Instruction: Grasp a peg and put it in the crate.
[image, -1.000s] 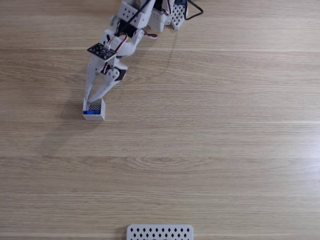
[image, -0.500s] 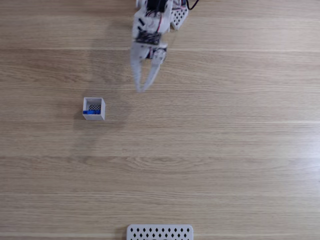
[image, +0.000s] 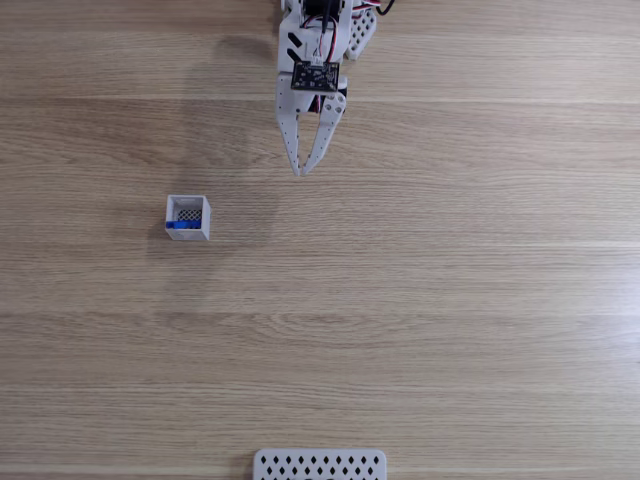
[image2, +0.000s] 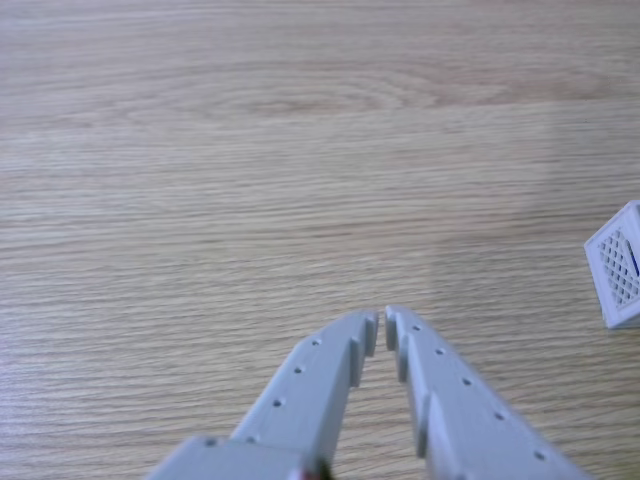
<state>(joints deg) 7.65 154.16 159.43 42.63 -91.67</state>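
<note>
Peg: your blue peg (image: 181, 225) lay inside the crate, along its lower edge, at centre-left of the fixed view.
Crate: the small white crate (image: 204, 217) stood on the wooden table (image: 450, 300); in the other view it (image2: 618, 266) sat at the right edge, a thin blue line visible inside.
Gripper: your gripper (image: 300, 170) hung at upper centre of the fixed view, well apart from the crate, tips pointing down-frame.
Jaws: nearly shut, the tips (image2: 382, 328) almost meeting, nothing held between them.
Panel: a white perforated panel (image: 319, 465) lay at the bottom edge, centre.
</note>
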